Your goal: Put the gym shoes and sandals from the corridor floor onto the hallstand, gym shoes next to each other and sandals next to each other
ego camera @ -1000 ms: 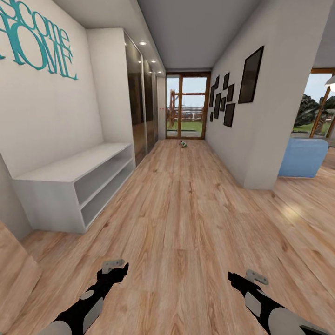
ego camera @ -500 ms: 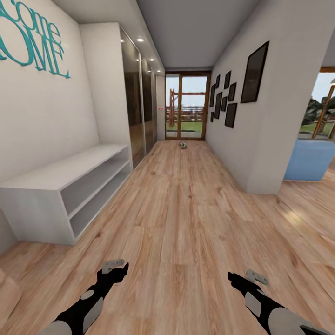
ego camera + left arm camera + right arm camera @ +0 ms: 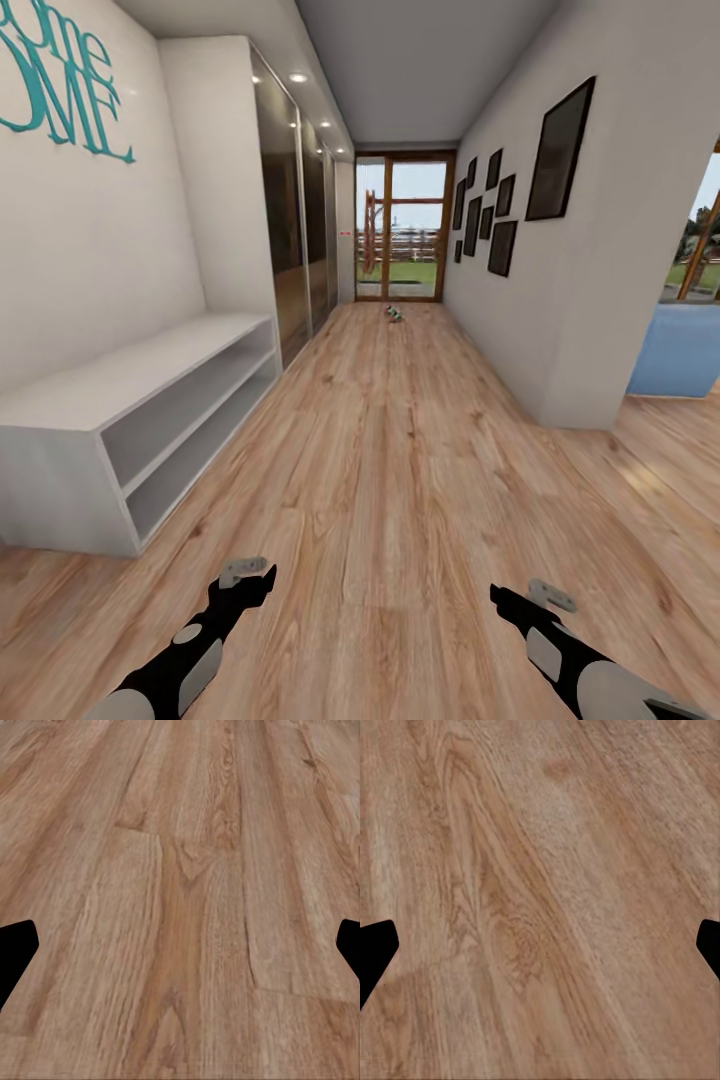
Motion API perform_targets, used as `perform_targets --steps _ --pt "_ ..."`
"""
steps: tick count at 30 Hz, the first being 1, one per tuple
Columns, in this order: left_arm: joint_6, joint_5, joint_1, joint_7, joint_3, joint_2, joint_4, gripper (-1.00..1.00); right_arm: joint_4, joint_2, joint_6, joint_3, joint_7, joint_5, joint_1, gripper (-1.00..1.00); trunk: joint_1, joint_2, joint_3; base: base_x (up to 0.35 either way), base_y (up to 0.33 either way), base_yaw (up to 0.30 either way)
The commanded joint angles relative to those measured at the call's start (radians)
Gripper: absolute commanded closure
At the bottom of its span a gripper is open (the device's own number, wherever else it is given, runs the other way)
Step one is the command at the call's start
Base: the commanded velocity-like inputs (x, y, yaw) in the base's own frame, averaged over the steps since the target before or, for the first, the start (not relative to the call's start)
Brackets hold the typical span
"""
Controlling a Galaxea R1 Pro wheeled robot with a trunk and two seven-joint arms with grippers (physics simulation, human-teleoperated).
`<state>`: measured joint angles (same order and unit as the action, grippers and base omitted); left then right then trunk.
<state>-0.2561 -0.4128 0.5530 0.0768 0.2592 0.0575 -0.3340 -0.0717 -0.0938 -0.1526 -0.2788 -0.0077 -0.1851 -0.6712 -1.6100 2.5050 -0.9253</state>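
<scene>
Far down the corridor floor (image 3: 400, 450), near the glass door, lies a small pale and greenish thing (image 3: 394, 312) that looks like a gym shoe, too small to tell more. The sandals are out of view; the hallstand is the white bench against the left wall. My left gripper (image 3: 262, 585) and right gripper (image 3: 498, 598) hang low over the planks at the near edge of the head view, both holding nothing. In the left wrist view the left gripper (image 3: 180, 952) is open, its dark fingertips (image 3: 16, 949) wide apart over bare wood. The right gripper (image 3: 540, 952) is open in the same way.
A plain white two-shelf bench (image 3: 120, 400) stands against the left wall, with dark mirrored wardrobe doors (image 3: 290, 240) beyond it. The right wall's corner (image 3: 590, 400) opens to a room with a blue sofa (image 3: 685, 350). A glass door (image 3: 400, 230) closes the far end.
The whole view has shifted: the camera moved forward along the corridor, so the white bench slid left and nearer. Both arms hold the same pose.
</scene>
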Motion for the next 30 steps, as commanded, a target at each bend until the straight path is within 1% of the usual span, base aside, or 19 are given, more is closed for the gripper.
perform_targets --steps 1,30 --pt "-0.004 -0.011 0.001 0.003 0.006 0.001 0.001 -1.0 0.001 0.0 -0.004 0.002 0.0 -0.01 -0.001 -1.0 0.0 0.0 -0.001 0.347 0.0 0.0" --pt "-0.004 -0.011 0.001 0.003 0.006 0.001 0.001 -1.0 0.001 -0.001 -0.005 0.002 -0.005 -0.01 -0.001 -1.0 0.0 0.0 -0.001 0.347 0.0 0.0"
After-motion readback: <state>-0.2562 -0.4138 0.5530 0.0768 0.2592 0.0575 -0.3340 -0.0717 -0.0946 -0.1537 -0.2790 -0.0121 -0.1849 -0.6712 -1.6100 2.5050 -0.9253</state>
